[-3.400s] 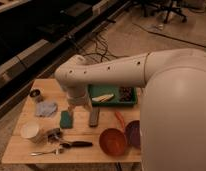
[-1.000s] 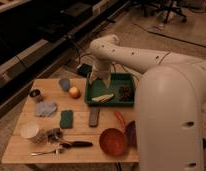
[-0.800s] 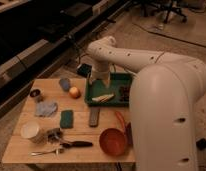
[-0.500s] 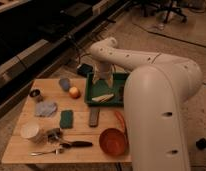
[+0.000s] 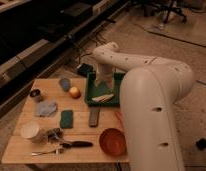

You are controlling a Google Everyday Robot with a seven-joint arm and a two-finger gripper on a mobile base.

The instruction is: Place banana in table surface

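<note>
The banana (image 5: 103, 98), small and pale cream, lies in the dark green tray (image 5: 89, 94) at the back of the table surface (image 5: 82, 131). My gripper (image 5: 100, 82) hangs from the white arm straight above the tray's middle, a little above and behind the banana. It is open and holds nothing. The arm's large white body fills the right side of the view and hides the table's right end.
A round orange fruit (image 5: 74, 92) and a grey-blue item (image 5: 64, 83) sit left of the tray. In front lie a green sponge (image 5: 66, 118), a dark flat bar (image 5: 94, 116), a red bowl (image 5: 112, 141), a white cup (image 5: 31, 131), a grey cloth (image 5: 46, 108) and utensils (image 5: 71, 144).
The arm has swung from over the table's middle to over the tray, and in the last second the gripper shifted slightly right and lower there. The banana stays in the tray.
</note>
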